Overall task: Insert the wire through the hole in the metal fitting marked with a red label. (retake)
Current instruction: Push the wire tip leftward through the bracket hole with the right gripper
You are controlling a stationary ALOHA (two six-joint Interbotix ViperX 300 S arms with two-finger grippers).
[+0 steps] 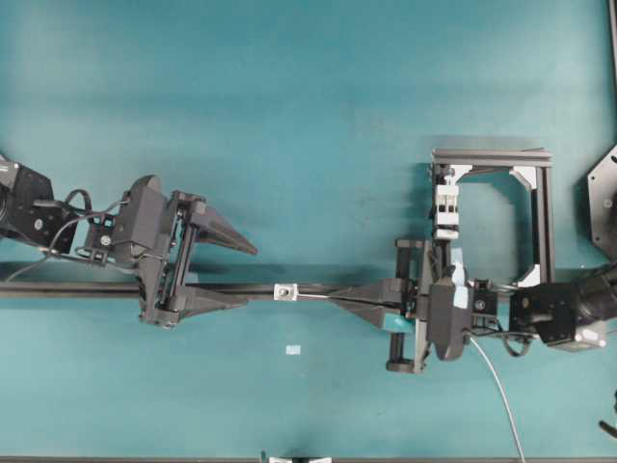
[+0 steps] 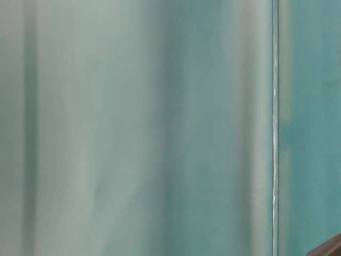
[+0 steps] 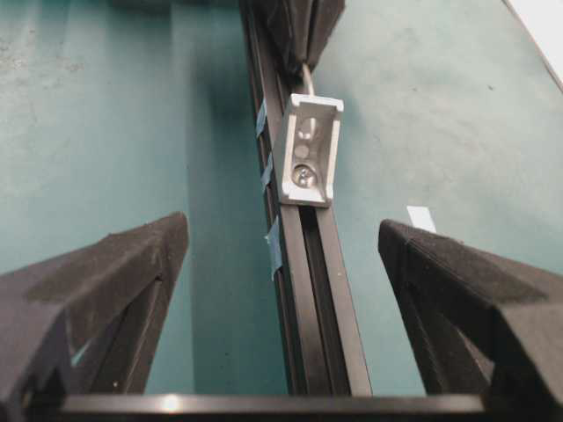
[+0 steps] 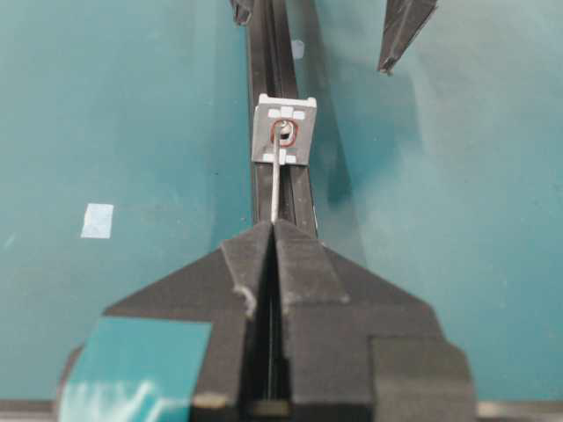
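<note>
Your right gripper [image 4: 274, 230] pinches the wire [image 4: 276, 180].
Its tip meets the metal fitting [image 4: 283, 132] at 12 o'clock; left gripper [image 1: 236, 275] gapes.

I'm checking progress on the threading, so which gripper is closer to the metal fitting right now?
Left, narrowly. The right gripper is shut on the wire, whose tip reaches the metal fitting; the left gripper stands open, straddling the rail on the fitting's other side.

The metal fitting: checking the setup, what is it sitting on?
The metal fitting sits on a long black rail lying on the teal table. The rail face directly under the fitting is covered, but the screw fastening it can be seen.
</note>
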